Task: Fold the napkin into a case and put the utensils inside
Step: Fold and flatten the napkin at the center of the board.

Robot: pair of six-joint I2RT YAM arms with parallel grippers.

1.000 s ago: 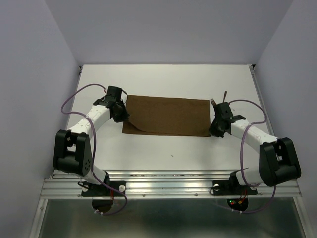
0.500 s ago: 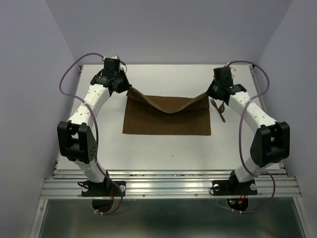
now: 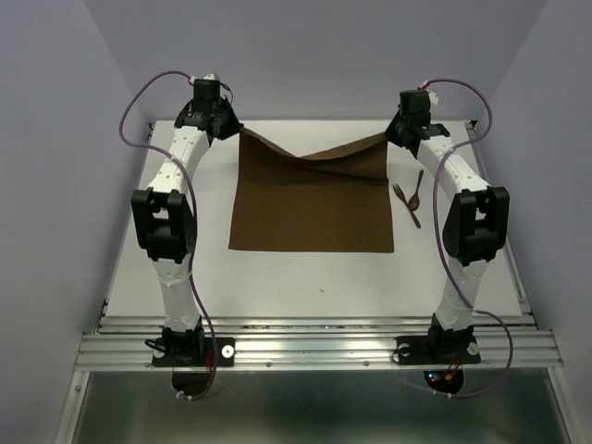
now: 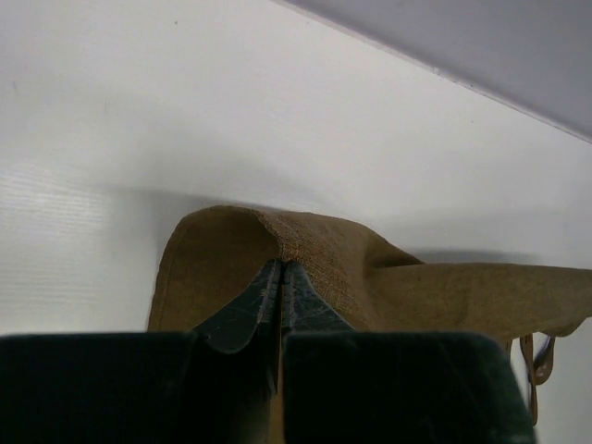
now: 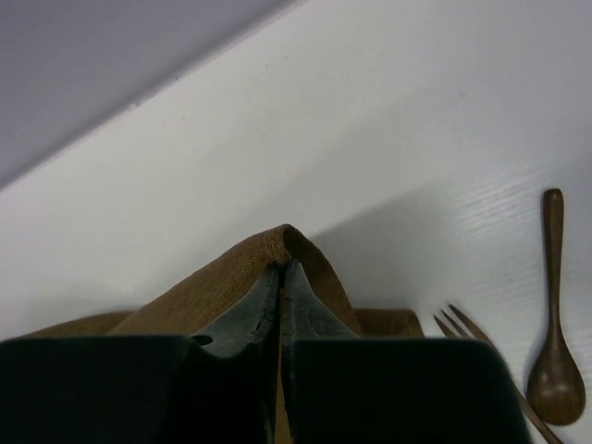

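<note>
**Napkin** [image 3: 310, 203]: one dark brown cloth sheet, mid-surface. The near edge and most of the sheet lie flat on the white surface [image 3: 305, 277]. Both far corners are raised off it, and the far edge sags in a shallow dip between them. No case is formed yet.

**Left claw** [image 3: 233, 128]: at the far left of the surface, clenched on the napkin's far left corner. In the left wrist view the two dark fingers [image 4: 242, 314] meet with the cloth pinched between their tips, and the fabric bunches over them in a small hump.

**Right claw** [image 3: 392, 139]: at the far right, clenched on the napkin's far right corner. The right wrist view shows the same pinch, with the cloth peaked over the closed fingertips [image 5: 305, 319].

**Fork** [image 3: 400, 193]: slim, dark brown, lying on the surface just right of the napkin's right edge and clear of the cloth, tines toward the far side.

**Spoon** [image 3: 420, 180]: matching dark brown, lying just beside the fork on its right, handle toward the far side. Whether the two touch cannot be told.
</note>
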